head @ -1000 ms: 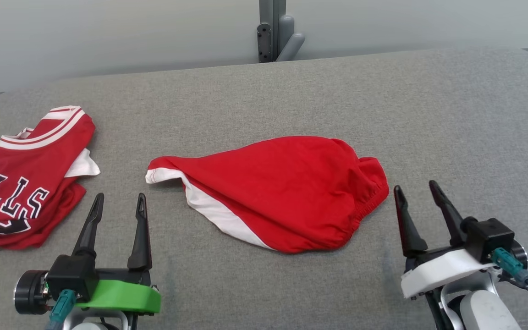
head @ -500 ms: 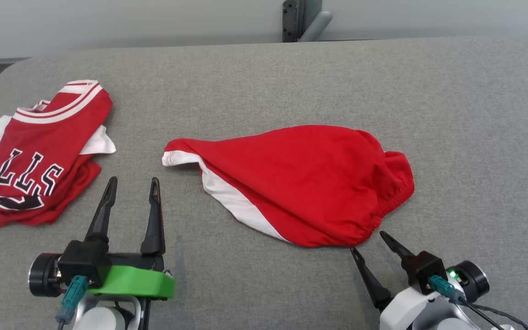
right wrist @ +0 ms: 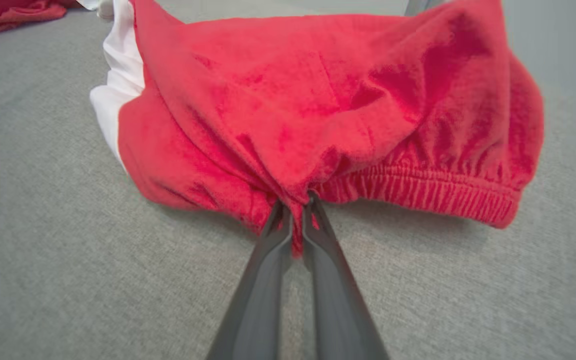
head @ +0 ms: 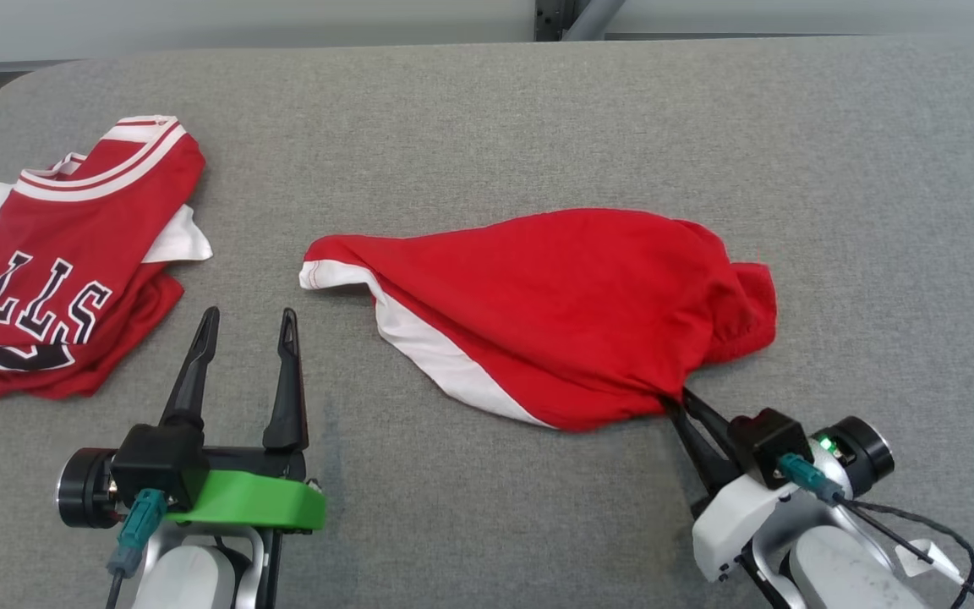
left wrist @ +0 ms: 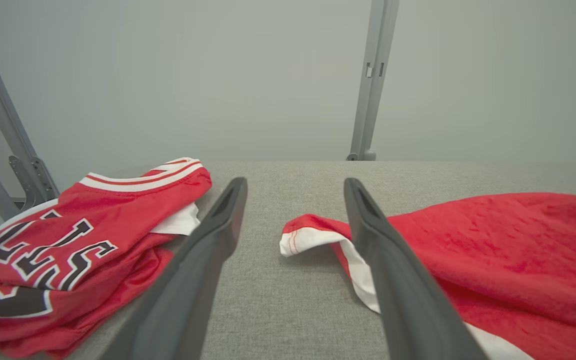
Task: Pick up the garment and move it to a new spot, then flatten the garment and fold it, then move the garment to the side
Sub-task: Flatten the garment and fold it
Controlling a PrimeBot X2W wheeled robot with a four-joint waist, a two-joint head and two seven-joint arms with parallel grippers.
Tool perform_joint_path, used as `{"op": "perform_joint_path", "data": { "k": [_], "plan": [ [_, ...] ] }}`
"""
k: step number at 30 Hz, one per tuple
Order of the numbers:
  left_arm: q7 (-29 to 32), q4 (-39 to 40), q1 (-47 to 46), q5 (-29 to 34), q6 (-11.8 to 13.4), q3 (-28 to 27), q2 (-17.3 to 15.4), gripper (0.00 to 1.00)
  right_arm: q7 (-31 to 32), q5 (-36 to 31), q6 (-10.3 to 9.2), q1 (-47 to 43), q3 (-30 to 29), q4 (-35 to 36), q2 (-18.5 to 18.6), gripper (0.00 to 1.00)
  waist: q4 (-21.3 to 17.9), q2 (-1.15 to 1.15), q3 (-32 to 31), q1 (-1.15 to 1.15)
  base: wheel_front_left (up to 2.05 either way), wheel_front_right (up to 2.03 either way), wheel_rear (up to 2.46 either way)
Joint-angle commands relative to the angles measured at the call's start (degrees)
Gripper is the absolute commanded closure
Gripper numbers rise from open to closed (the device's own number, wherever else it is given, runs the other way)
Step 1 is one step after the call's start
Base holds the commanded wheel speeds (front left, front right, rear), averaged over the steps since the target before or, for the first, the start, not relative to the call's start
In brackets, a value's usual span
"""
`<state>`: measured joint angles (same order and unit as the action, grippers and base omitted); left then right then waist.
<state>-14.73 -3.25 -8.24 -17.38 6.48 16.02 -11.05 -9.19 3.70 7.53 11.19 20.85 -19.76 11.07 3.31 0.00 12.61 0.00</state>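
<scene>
Here, the red shorts (head: 555,304) lay on the tabletop (head: 487,110), well apart from the jersey (head: 64,254). The right claw (right wrist: 295,202) pinched their waistband edge (right wrist: 418,190); the left claw (head: 248,320) stood open. Judged soft, light and limp: grip hems.

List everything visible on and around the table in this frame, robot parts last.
red shorts: one, red with white side stripe, middle of the table
jersey: one, red and white with dark lettering, crumpled at the left end
table: one, grey fabric top, under both garments
post: one, grey metal, behind the far edge
left claw: one, dark fingers, open, empty, front left
right claw: one, dark fingers, shut on the shorts' near edge
</scene>
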Motion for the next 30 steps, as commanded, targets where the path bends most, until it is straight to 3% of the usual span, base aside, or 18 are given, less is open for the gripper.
{"op": "perform_joint_path", "data": {
  "k": [1, 8, 17, 23, 30],
  "plan": [
    [-0.30, -0.14, -0.80, 0.51, -0.21, -0.35, 0.05, 0.00, -0.62, 1.02, -0.08, 1.10, -0.07, 1.50, 0.64, 1.00, -0.61, 0.00, 0.12, 0.00, 0.00, 0.00, 0.00],
    [-0.38, 0.48, -1.23, 1.11, -0.08, -0.85, -0.28, 0.00, 1.94, 3.26, -0.08, 1.11, -3.31, 13.75, 3.55, 1.00, -2.99, 0.00, 0.75, 0.00, 0.00, 0.00, 0.00],
    [-0.41, 1.74, -2.44, 1.65, 0.15, -1.32, -0.46, 0.00, 11.89, 4.03, -0.08, -1.53, -11.13, 30.05, 5.78, 1.00, -4.57, 0.00, 3.46, 0.00, 0.00, 0.00, 0.00],
    [-0.42, 2.21, -3.80, 1.85, -0.33, -0.77, 0.19, 0.00, 17.91, 4.47, -0.08, -0.85, -15.70, 32.75, 6.49, 1.00, -4.00, 0.00, 5.98, 0.00, 0.00, 0.00, 0.00],
    [-0.43, 1.51, -7.25, 2.65, -1.74, 1.27, 1.90, 0.00, 21.03, 5.81, -0.08, 5.39, -15.61, 27.91, 8.74, 1.00, -0.81, 0.00, 10.23, 0.00, 0.00, 0.00, 0.00]
  ]
}}
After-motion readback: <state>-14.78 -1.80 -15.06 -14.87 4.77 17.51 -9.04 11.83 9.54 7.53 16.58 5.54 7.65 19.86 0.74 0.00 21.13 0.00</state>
